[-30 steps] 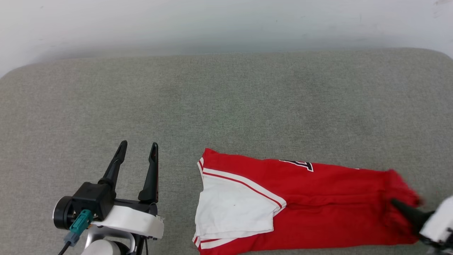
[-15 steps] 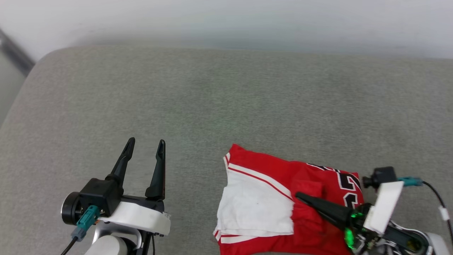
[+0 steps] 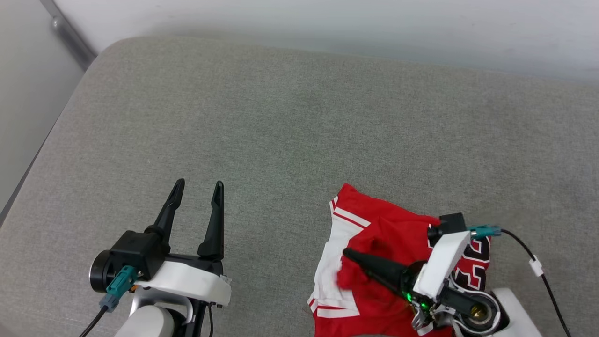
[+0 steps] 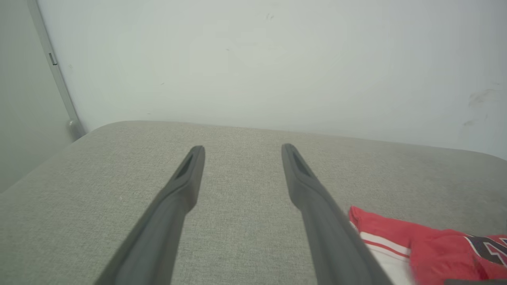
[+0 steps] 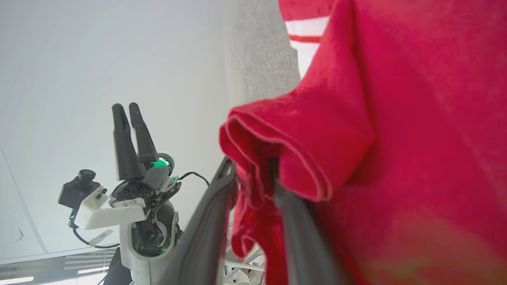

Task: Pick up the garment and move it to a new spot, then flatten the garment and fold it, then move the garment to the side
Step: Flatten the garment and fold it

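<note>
The garment (image 3: 388, 234), a red jersey with white sleeves and black numerals, lies bunched on the grey padded surface (image 3: 281, 117) at the lower right. My right gripper (image 3: 348, 255) points left over it. In the right wrist view its fingers (image 5: 253, 170) stand a little apart with a folded red hem (image 5: 301, 158) caught between them and draped over one finger. My left gripper (image 3: 197, 185) hovers open and empty to the garment's left, fingers apart (image 4: 241, 148). The garment's striped edge (image 4: 435, 245) lies just right of it.
The padded surface ends in a rounded left edge (image 3: 56, 131) with a pale upright panel and a metal strip (image 3: 65, 28) beyond. A white wall (image 3: 327, 18) runs along the back. Bare grey padding stretches behind and left of the garment.
The head camera has swung, shifting the whole scene. My right gripper has carried the red hem leftward over the garment, covering much of the white sleeve. The left gripper keeps its pose.
</note>
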